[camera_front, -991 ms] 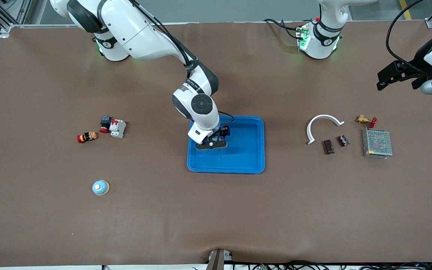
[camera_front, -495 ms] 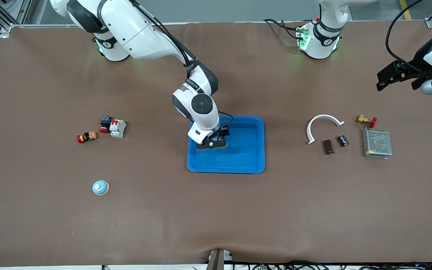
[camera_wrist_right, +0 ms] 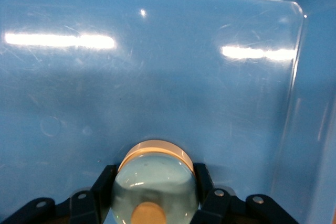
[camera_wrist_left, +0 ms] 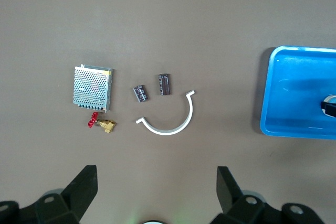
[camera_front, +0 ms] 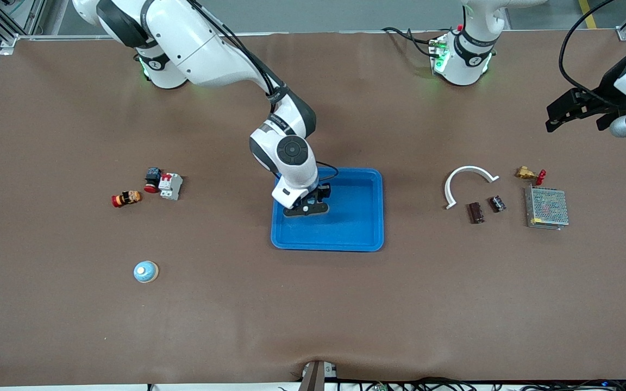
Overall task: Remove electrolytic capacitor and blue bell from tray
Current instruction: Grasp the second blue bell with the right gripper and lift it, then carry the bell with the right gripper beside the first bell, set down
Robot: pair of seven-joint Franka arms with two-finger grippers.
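My right gripper (camera_front: 306, 208) is low in the blue tray (camera_front: 356, 239), at the tray's end toward the right arm. It is closing on a pale blue bell (camera_wrist_right: 155, 182) with a tan button; its fingers (camera_wrist_right: 102, 182) are at both sides of the dome. A second pale blue bell (camera_front: 145, 271) sits on the table toward the right arm's end. Two dark capacitors (camera_front: 475, 212) (camera_front: 497, 203) lie toward the left arm's end, also in the left wrist view (camera_wrist_left: 164, 84). My left gripper (camera_front: 584, 111) is open and empty, high over that end (camera_wrist_left: 156, 192).
A white curved piece (camera_front: 468, 182), a brass valve with a red handle (camera_front: 530, 174) and a metal mesh box (camera_front: 546, 207) lie by the capacitors. A breaker (camera_front: 170, 185), a black-and-red button (camera_front: 152, 178) and a red-orange part (camera_front: 126, 199) lie toward the right arm's end.
The right gripper at the bell has shifted very slightly in the tray. The left arm has not visibly moved.
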